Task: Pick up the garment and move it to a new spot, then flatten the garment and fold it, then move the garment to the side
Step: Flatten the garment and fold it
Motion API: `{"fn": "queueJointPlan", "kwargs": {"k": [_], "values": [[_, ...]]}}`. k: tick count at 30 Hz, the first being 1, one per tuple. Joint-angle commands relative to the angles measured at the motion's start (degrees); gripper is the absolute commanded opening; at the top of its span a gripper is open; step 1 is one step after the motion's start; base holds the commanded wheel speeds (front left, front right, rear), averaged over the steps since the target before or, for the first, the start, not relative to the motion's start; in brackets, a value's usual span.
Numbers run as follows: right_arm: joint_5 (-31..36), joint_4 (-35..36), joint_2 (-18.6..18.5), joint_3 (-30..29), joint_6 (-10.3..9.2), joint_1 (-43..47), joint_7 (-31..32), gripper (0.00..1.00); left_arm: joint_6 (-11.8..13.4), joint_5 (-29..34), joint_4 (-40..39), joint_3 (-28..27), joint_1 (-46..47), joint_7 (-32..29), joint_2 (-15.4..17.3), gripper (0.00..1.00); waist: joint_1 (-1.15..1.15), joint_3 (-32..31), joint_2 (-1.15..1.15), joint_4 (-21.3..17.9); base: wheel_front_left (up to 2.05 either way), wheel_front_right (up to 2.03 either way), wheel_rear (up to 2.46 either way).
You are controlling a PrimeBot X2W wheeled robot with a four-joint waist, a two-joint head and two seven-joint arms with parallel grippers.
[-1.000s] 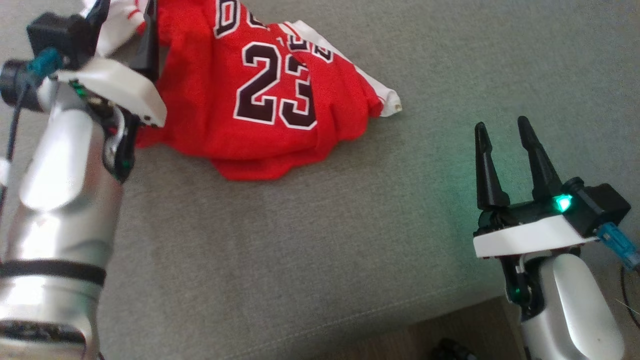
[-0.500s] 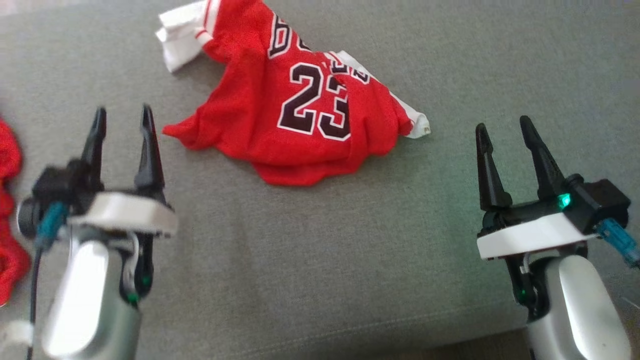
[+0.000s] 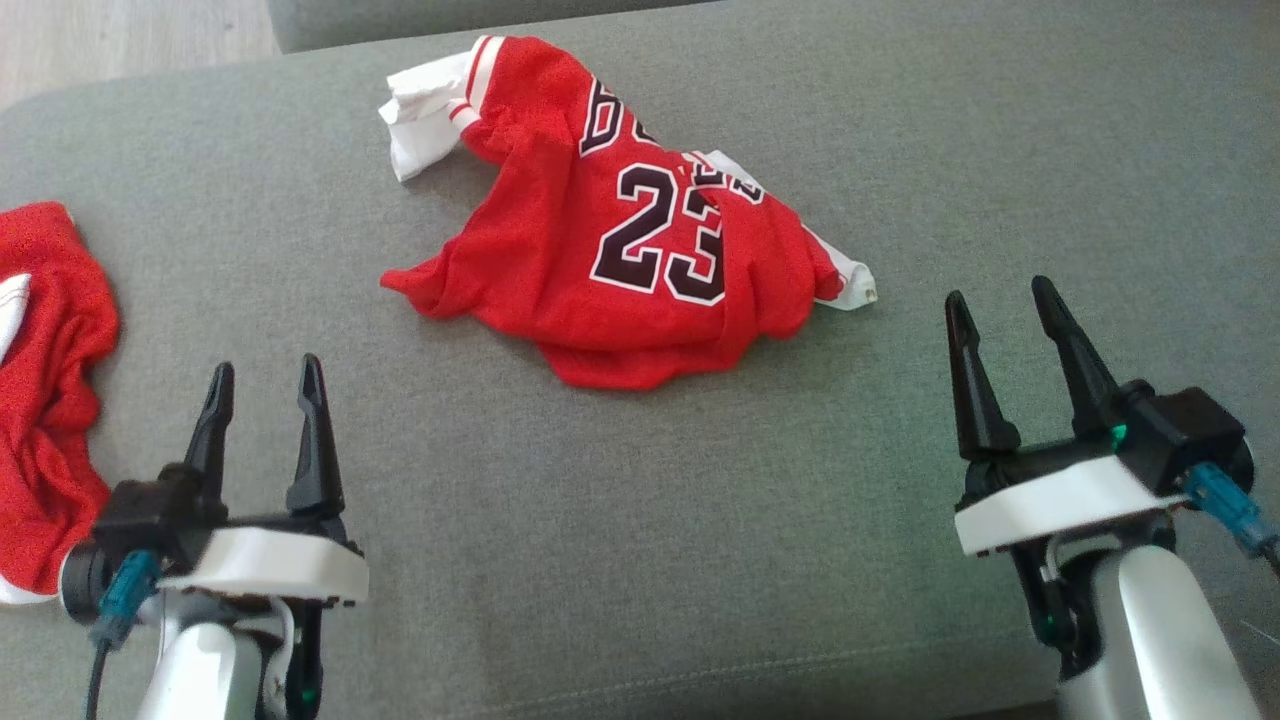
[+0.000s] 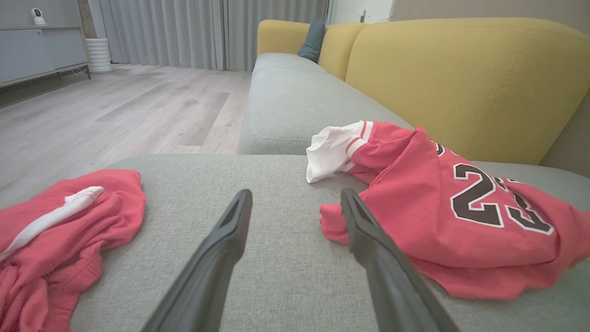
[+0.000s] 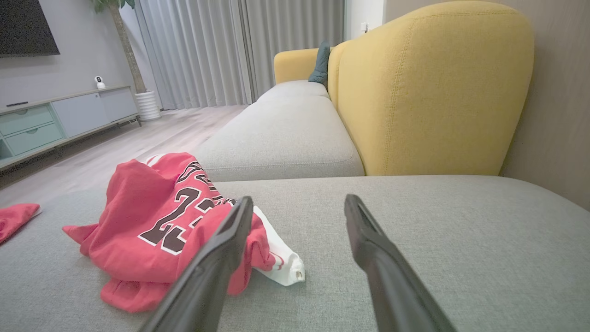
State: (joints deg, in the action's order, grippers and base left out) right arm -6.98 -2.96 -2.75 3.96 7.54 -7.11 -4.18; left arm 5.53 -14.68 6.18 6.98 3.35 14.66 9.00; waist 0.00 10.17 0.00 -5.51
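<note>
The red jersey [image 3: 620, 250] lies crumpled near the middle of the grey sofa seat [image 3: 640, 560], number side up, its layers doubled over one another. The left pincer [image 3: 265, 363] and right pincer [image 3: 998, 288] hover short of it, one to each side, both spread wide and holding nothing. The fabric looks light and limp, likely to slump and drag, so a single grip would probably lift it as a bundle. The white-trimmed edges [image 3: 425, 120] at its far-left and near-right corners seem the surest places to pinch. A second red garment [image 3: 50, 400] lies well apart on the left.
</note>
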Motion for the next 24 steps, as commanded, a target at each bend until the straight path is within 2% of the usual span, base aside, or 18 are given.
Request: {"fn": "queueJointPlan", "kwargs": {"k": [1,24], "values": [[0.23,2.15,-0.13,1.09,-0.05,0.32,0.12,1.00,0.10,0.66,-2.16,-1.95,1.20,0.33,0.61,1.00,0.00,-0.26,0.00,0.05,0.00,0.00,0.00],[0.06,3.39,-0.13,0.54,-0.05,1.28,0.65,1.00,-0.84,2.08,-1.91,-0.27,0.01,0.25,0.34,1.00,0.00,0.04,0.00,0.64,0.00,0.00,0.00]]}}
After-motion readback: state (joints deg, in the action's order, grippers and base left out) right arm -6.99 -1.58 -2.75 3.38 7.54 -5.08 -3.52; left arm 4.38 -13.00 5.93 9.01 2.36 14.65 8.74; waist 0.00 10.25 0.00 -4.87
